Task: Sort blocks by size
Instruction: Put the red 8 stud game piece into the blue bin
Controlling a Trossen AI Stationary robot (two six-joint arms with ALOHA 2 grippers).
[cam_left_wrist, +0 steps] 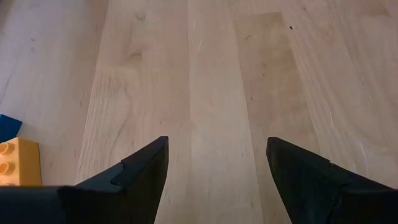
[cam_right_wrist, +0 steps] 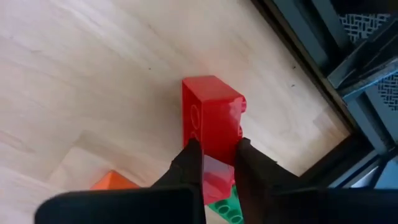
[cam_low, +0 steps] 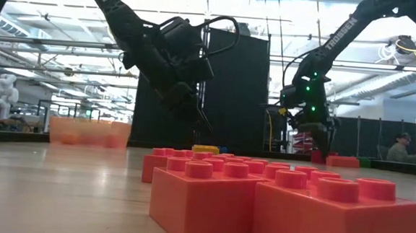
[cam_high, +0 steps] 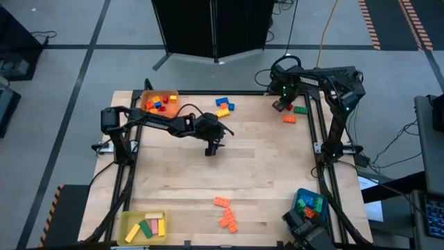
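Observation:
My right gripper is at the table's far right and is shut on a red brick. An orange brick and a green brick lie on the table beside it. My left gripper is open and empty over bare wood near the table's middle. A yellow brick and a blue brick show at the edge of its wrist view. A blue and yellow cluster lies at the far middle. Several orange bricks lie near the front. My right gripper pinches the red brick between its two fingers, on the two broad sides of the end nearest the wrist. The fingers come from above and lie along the brick. The brick points away from the fingers toward the table; whether its far end touches the wood I cannot tell.
An orange tray with small bricks stands at the far left, a yellow tray with longer bricks at the near left, and a blue tray with bricks at the near right. A black frame rail runs along the right edge.

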